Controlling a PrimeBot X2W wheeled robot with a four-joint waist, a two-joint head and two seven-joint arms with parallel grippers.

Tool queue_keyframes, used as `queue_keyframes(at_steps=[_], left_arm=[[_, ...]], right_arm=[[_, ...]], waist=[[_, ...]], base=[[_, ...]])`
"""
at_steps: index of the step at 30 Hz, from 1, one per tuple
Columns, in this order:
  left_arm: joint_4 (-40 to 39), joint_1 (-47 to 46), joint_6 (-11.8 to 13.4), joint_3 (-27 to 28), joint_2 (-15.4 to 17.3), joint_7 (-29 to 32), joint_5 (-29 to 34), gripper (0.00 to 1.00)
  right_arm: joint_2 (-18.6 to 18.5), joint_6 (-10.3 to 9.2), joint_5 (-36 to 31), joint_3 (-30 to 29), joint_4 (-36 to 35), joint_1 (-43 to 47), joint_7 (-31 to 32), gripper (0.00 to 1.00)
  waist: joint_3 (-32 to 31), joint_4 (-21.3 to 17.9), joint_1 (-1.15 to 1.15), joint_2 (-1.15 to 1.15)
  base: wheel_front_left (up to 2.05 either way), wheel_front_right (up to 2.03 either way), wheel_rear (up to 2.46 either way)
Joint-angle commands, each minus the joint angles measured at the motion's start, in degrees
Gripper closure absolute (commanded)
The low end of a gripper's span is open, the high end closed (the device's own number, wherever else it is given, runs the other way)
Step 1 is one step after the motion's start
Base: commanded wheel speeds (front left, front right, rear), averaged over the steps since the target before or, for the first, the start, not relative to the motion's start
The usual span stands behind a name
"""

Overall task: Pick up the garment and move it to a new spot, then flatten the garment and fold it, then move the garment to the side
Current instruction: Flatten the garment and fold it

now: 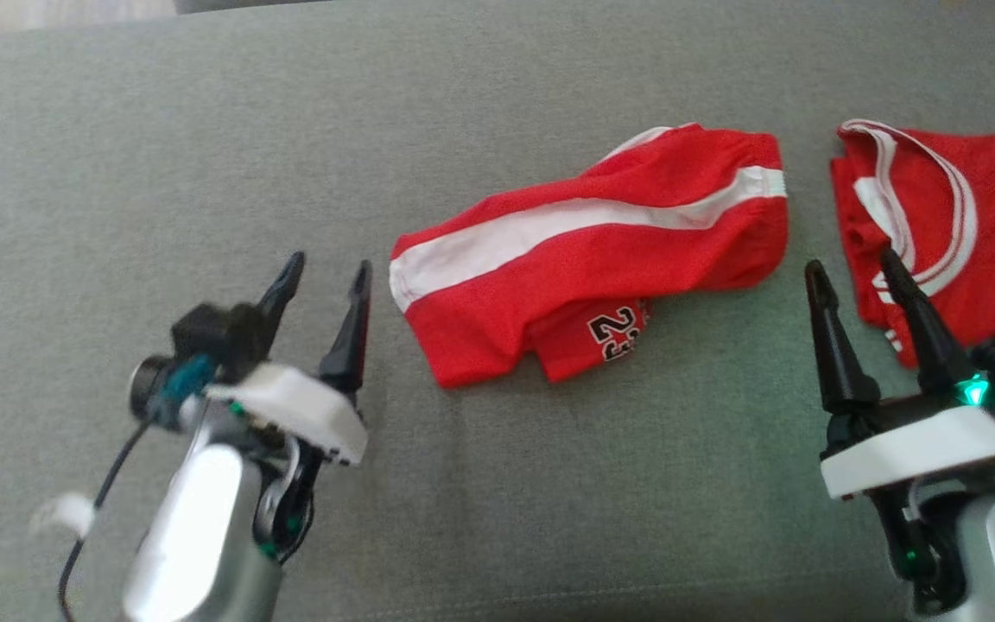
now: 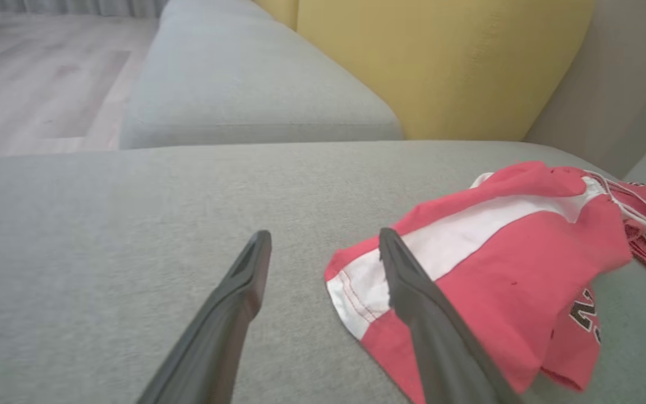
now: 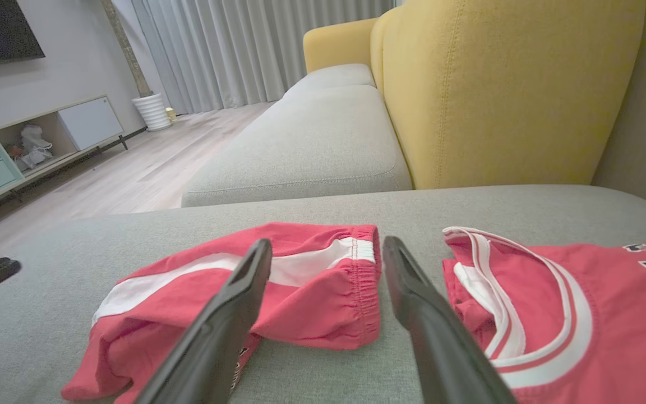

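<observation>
The garment (image 1: 601, 285), red shorts with a white side stripe and a "23" print, lies crumpled in the middle of the grey cushion (image 1: 161, 155). My left gripper (image 1: 329, 266) hovers open just left of its hem, apart from it. In the left wrist view the gripper (image 2: 323, 235) is empty, and its right finger overlaps the shorts (image 2: 502, 269). My right gripper (image 1: 850, 262) stands open and empty between the waistband and a red jersey (image 1: 964, 225). In the right wrist view the gripper (image 3: 326, 244) points at the waistband end of the shorts (image 3: 323, 303).
The yellow backrest (image 3: 502, 95) rises behind the cushion, and another grey seat cushion (image 3: 312, 146) extends beyond it. Wooden floor (image 3: 149, 163) and a low cabinet (image 3: 31, 146) lie off the far edge. Bare cushion stretches left of the shorts (image 2: 76, 224).
</observation>
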Motion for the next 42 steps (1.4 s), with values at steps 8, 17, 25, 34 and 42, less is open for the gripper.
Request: queue_keyframes(at_steps=[8,17,25,34,42], left_arm=[[12.55,-7.74,-2.51,-1.53,-0.64,5.38,-3.97,0.0],[18.84,-10.56,-2.52,-1.5,-0.84,3.2,-5.07,0.61],[21.47,-12.16,-2.52,-2.41,-0.84,0.1,-4.8,1.0],[20.9,-13.76,-2.43,-4.36,-1.26,-2.15,-4.98,1.0],[19.97,-15.52,-2.38,-5.97,-1.45,-3.81,-5.17,1.0]], right_arm=[[0.7,0.39,1.42,1.99,0.03,-3.11,-0.82,0.0],[0.81,0.39,2.43,1.55,1.33,-3.48,-1.12,0.0],[-1.05,0.39,3.78,-0.08,3.22,-6.65,0.24,0.0],[-7.5,0.39,7.65,3.01,14.73,-18.43,6.98,0.0],[-10.04,0.39,12.44,10.28,25.21,-26.91,11.15,0.0]], waist=[[2.27,-3.76,0.0,0.0],[3.18,-4.52,0.0,0.0],[3.2,-4.17,0.0,0.0],[4.49,-1.33,0.0,0.0],[6.4,0.85,0.0,0.0]], base=[[0.0,0.0,0.0],[0.0,0.0,0.0],[0.0,0.0,0.0],[0.0,0.0,0.0],[0.0,0.0,0.0]])
